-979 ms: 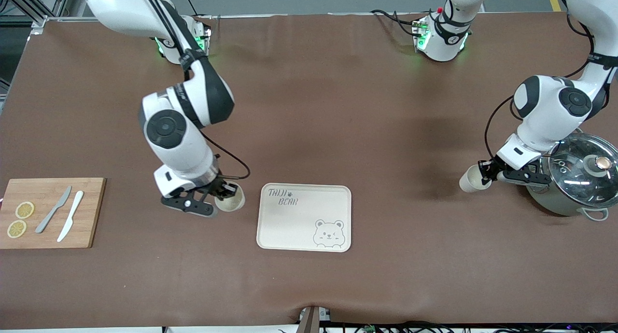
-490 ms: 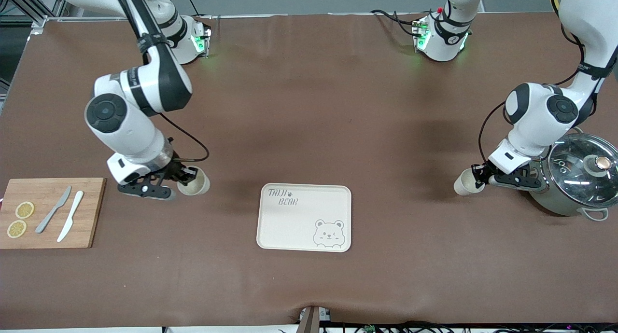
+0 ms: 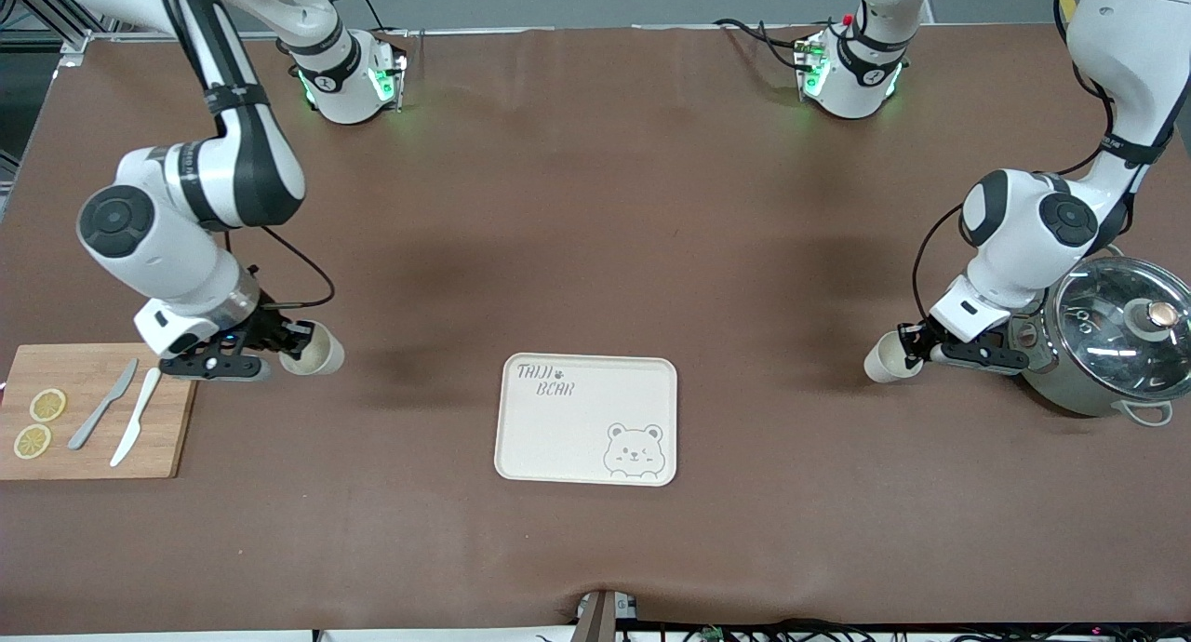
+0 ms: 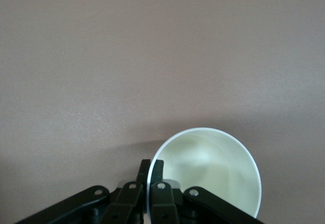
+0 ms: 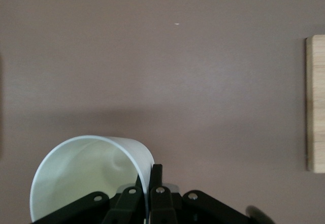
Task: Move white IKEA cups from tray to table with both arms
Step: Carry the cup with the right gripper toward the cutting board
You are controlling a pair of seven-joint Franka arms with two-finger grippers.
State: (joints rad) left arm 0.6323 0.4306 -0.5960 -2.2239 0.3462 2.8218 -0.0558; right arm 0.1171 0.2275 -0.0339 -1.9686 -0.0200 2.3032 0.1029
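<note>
My right gripper [image 3: 296, 337] is shut on the rim of one white IKEA cup [image 3: 314, 354] and holds it over the brown table between the cutting board and the bear tray [image 3: 558, 442]. In the right wrist view the fingers [image 5: 157, 176] pinch the cup's [image 5: 86, 170] wall. My left gripper [image 3: 904, 341] is shut on the rim of the other white cup [image 3: 880, 365], over the table beside the pot. In the left wrist view its fingers [image 4: 158, 169] pinch that cup's [image 4: 208, 170] wall. Both cups look empty.
A steel pot with a glass lid [image 3: 1112, 335] stands at the left arm's end, close to the left gripper. A wooden cutting board [image 3: 172, 409] with two knives and lemon slices lies at the right arm's end; its edge shows in the right wrist view [image 5: 316, 102].
The right arm has carried its cup away from the tray's side toward the cutting board. The left arm has shifted its cup a little away from the pot.
</note>
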